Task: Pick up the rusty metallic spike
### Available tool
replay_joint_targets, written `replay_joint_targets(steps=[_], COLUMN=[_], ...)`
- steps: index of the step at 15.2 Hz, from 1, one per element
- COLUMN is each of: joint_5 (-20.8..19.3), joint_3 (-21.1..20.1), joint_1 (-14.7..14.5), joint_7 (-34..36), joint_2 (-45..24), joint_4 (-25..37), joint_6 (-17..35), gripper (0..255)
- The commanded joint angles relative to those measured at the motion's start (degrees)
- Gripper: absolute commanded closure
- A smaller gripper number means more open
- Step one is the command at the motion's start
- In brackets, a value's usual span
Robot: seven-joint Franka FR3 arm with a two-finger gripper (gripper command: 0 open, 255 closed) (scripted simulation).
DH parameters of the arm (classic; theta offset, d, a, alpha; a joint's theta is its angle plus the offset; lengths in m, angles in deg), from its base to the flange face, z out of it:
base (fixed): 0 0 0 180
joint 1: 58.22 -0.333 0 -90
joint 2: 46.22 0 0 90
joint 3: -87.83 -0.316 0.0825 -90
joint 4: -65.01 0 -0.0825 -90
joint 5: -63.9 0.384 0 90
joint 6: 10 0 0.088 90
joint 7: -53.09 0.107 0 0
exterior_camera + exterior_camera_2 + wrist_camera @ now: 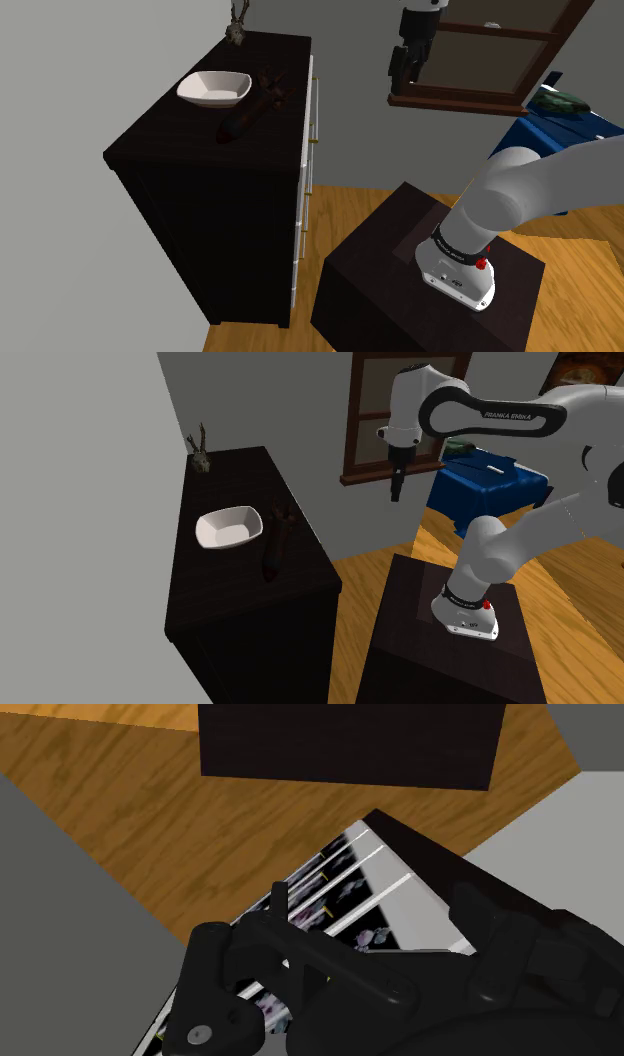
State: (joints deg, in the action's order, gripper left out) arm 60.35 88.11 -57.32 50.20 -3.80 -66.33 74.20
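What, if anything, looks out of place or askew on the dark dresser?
Nothing stands out: the white bowl sits upright and the dark reddish spike lies flat beside it on the dresser top.

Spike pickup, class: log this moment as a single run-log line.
phase: pre-reach | gripper: raised, clear of dresser | spike: lying on dresser top beside white bowl, untouched

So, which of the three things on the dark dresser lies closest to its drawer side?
The dark reddish spike. The white bowl sits beside it toward the wall, and the small ornament stands at the far corner.
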Motion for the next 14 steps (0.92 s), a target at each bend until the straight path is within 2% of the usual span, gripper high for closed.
replay_joint_targets(steps=[1, 8, 14], joint_5=[0.0, 7.6, 10.8], joint_3=[0.0, -10.5, -19.5], joint_1=[0.0, 1.7, 4.2], joint_7=[0.0, 21.9, 40.4], joint_2=[0.0, -3.3, -10.7], joint_4=[0.0, -1.2, 2.1], joint_6=[0.0, 7.7, 15.1], gripper=[0, 0, 0])
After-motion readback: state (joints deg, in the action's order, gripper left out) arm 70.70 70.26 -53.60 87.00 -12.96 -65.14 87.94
